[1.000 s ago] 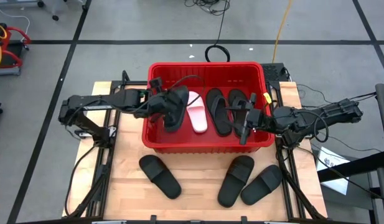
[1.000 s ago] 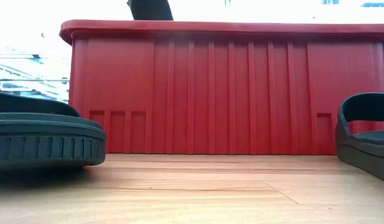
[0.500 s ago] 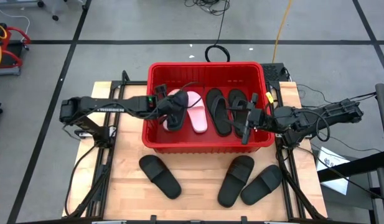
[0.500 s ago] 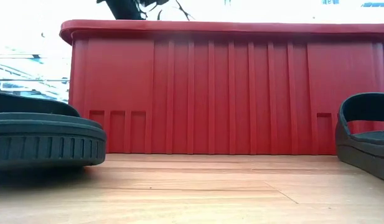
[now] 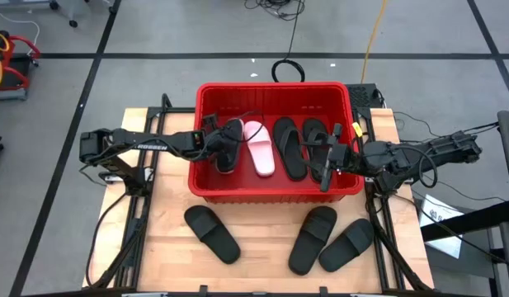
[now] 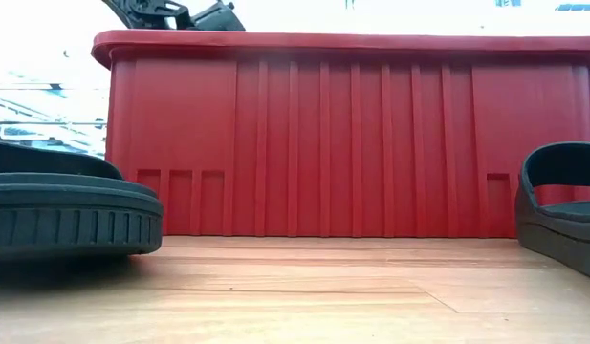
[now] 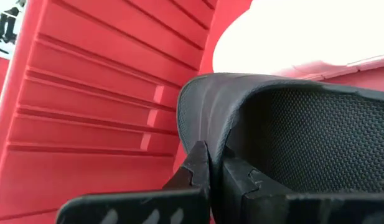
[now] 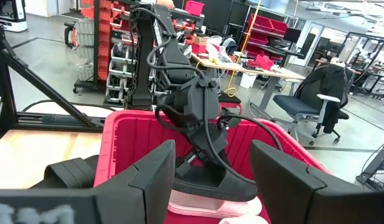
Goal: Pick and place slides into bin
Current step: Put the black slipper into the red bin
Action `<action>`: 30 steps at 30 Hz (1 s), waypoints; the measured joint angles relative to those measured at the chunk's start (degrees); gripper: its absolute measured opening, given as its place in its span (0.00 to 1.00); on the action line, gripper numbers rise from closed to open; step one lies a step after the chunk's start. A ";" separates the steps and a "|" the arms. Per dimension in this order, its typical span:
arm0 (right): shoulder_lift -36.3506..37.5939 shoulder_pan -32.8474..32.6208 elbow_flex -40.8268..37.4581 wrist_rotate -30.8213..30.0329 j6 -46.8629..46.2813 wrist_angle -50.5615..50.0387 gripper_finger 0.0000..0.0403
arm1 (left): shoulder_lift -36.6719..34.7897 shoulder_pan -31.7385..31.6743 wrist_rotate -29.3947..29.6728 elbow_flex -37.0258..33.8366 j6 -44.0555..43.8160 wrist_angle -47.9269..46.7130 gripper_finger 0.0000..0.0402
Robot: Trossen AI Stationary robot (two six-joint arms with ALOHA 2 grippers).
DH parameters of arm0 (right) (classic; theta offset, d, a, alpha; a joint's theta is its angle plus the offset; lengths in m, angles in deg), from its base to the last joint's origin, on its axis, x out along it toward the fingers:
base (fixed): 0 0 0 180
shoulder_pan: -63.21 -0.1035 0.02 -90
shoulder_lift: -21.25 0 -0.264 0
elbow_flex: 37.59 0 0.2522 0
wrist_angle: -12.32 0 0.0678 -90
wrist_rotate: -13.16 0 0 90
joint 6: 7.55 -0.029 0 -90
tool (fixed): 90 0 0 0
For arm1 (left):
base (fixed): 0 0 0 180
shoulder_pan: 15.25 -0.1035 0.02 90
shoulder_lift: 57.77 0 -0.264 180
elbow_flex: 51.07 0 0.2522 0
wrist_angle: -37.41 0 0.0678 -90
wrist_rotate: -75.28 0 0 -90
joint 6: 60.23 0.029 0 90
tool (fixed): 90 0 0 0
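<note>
My left gripper (image 5: 214,142) has drawn back toward the bin's (image 5: 206,191) left wall, jaws pinched on a black slide (image 5: 227,148) lying lengthwise beside the pink slide (image 5: 260,152), while my right gripper (image 5: 330,155) waits half open, empty, at the right rim.

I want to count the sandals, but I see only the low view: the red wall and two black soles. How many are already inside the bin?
Observer: Four are inside the bin: three black slides and one pink slide.
Operator: Does any arm hold one now?
Observer: Yes. The left pincer is shut on the black slide at the bin's left side, next to the pink one.
Operator: And the right arm?
Observer: The right pincer is open over the bin's right side and holds nothing.
Operator: How many are left on the table?
Observer: Three black slides lie in front of the bin.
</note>
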 joint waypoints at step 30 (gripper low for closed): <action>0.00 0.07 0.00 -0.02 0.00 0.02 0.49 | -0.04 -2.04 -3.56 -0.19 -0.02 0.30 0.05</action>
